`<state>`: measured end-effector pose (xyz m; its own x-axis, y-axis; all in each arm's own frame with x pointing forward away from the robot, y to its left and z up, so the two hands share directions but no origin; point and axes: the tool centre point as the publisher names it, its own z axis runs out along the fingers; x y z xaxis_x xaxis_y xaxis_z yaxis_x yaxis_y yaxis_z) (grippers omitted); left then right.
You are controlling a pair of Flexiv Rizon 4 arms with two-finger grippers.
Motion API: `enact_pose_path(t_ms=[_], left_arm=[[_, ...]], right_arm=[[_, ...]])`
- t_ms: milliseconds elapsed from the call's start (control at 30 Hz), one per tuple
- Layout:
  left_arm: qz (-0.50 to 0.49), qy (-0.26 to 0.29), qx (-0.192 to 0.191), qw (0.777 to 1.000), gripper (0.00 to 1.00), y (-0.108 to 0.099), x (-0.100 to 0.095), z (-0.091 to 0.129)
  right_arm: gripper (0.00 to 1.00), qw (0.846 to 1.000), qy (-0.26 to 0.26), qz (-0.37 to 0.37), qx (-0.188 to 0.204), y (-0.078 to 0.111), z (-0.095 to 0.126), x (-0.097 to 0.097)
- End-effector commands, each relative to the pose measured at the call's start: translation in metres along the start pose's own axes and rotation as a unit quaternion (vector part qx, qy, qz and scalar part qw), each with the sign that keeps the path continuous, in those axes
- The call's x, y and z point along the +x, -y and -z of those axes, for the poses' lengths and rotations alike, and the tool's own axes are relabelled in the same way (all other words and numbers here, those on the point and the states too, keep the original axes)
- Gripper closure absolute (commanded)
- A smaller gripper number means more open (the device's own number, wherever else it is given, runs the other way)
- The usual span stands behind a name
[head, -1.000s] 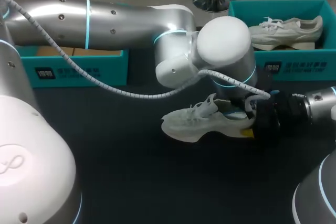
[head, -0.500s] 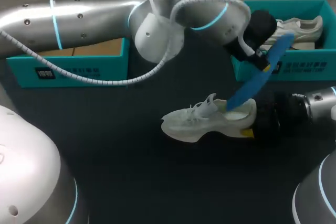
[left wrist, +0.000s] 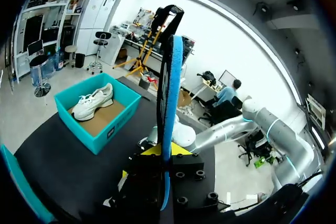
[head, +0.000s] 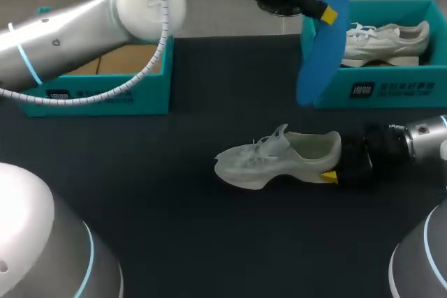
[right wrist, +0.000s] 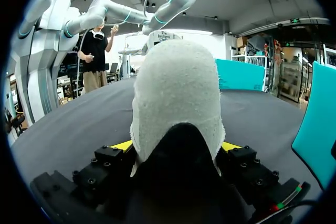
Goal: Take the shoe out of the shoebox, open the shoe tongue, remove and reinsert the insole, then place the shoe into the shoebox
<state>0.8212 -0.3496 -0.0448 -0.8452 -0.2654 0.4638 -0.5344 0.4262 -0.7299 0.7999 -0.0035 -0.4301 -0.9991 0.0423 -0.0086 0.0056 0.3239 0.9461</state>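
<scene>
Far left of tabletop [head: 195, 242]: noted open teal box [head: 98, 95]. Found left gripper [head: 323, 13] raised high, clamped on blue insole [head: 323, 50] hanging down. Below, observed white shoe [head: 276, 160] resting on its sole, heel clamped in right gripper [head: 334, 171]. Far right: recorded shoebox [head: 391, 92] holding second shoe [head: 380, 38].

i count two shoes: near shoe [head: 279, 162], boxed shoe [head: 380, 40]. two teal boxes: left shoebox [head: 105, 97], right shoebox [head: 401, 92]. one blue insole [head: 325, 40].

Shoebox [head: 433, 75] label [head: 380, 90]: print too small, unreadable.
</scene>
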Motion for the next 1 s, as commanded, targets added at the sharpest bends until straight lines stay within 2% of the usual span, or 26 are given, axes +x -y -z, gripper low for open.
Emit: enact_pose_path(t_ms=[33, 167, 300, 367, 933, 1000], left_arm=[[0.019, -0.082, 0.05, 0.995, 1.0, -0.017, -0.013, 0.059], [0.031, -0.091, 0.053, 0.994, 1.0, -0.019, -0.023, 0.075], [0.029, -0.089, 0.044, 0.995, 1.0, -0.02, -0.025, 0.082], [0.023, -0.069, 0.04, 0.997, 1.0, -0.02, -0.024, 0.086], [0.023, -0.069, 0.04, 0.997, 1.0, -0.02, -0.024, 0.086], [0.035, -0.082, 0.032, 0.996, 1.0, -0.019, -0.032, 0.092]], right_arm=[[1.0, 1.0, 0.0, 0.0, 0.001, 0.003, -0.003, 0.0], [1.0, 1.0, 0.0, 0.0, 0.001, 0.003, -0.003, 0.0], [1.0, 1.0, 0.0, 0.0, 0.001, 0.003, -0.003, 0.0], [1.0, 1.0, 0.0, 0.0, 0.001, 0.003, -0.003, 0.0], [1.0, 1.0, 0.0, 0.0, 0.001, 0.003, -0.003, 0.0], [1.0, 1.0, 0.0, 0.0, 0.001, 0.003, -0.003, 0.0]])
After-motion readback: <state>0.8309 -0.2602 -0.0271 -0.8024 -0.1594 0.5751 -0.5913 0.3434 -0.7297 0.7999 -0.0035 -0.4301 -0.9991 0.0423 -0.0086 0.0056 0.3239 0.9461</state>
